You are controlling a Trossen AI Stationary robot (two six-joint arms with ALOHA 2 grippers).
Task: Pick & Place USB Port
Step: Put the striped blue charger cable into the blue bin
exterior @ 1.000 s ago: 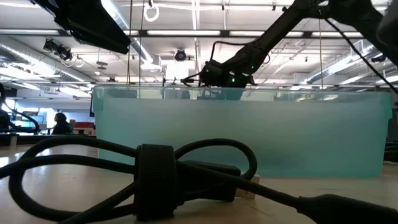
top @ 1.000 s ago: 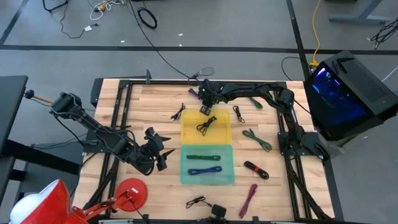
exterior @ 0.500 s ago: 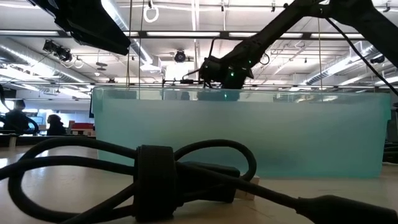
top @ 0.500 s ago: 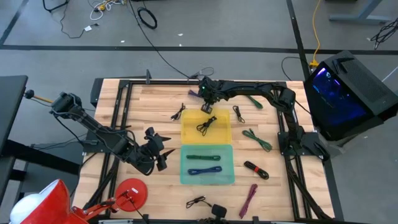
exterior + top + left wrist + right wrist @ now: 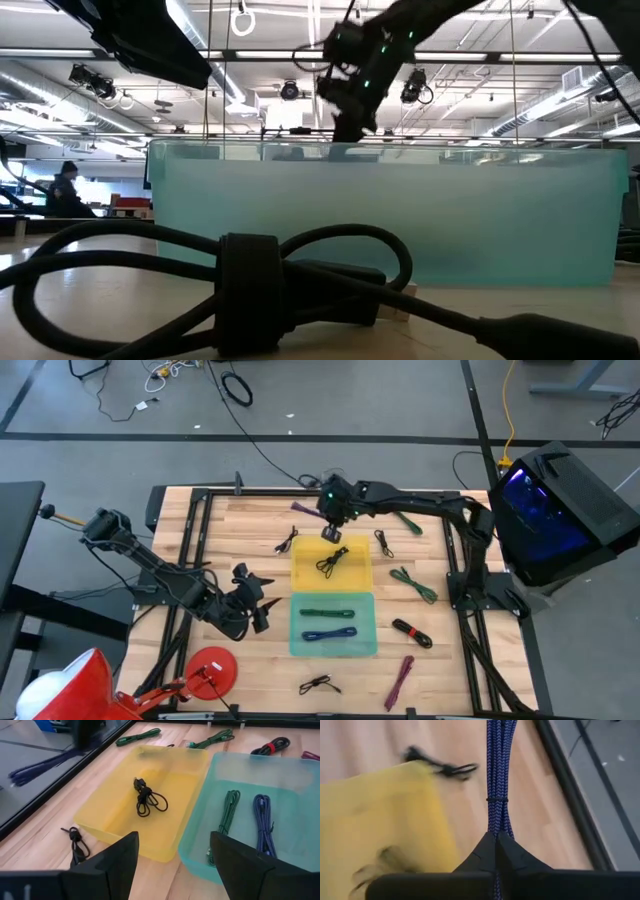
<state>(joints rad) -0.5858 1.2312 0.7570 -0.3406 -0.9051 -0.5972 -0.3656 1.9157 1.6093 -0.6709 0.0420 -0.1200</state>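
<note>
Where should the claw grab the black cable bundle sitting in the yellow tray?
Take the black cable bundle at its tied middle, where the loops pinch into a narrow waist, coming straight down from above. It lies flat on the floor of the yellow tray, apart from the walls, so a side approach would meet the rim first.

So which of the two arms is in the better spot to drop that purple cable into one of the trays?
The right. The right gripper is already shut on the purple cable, at the far edge of the yellow tray. The left gripper is open and empty, waiting beside the teal tray.
</note>
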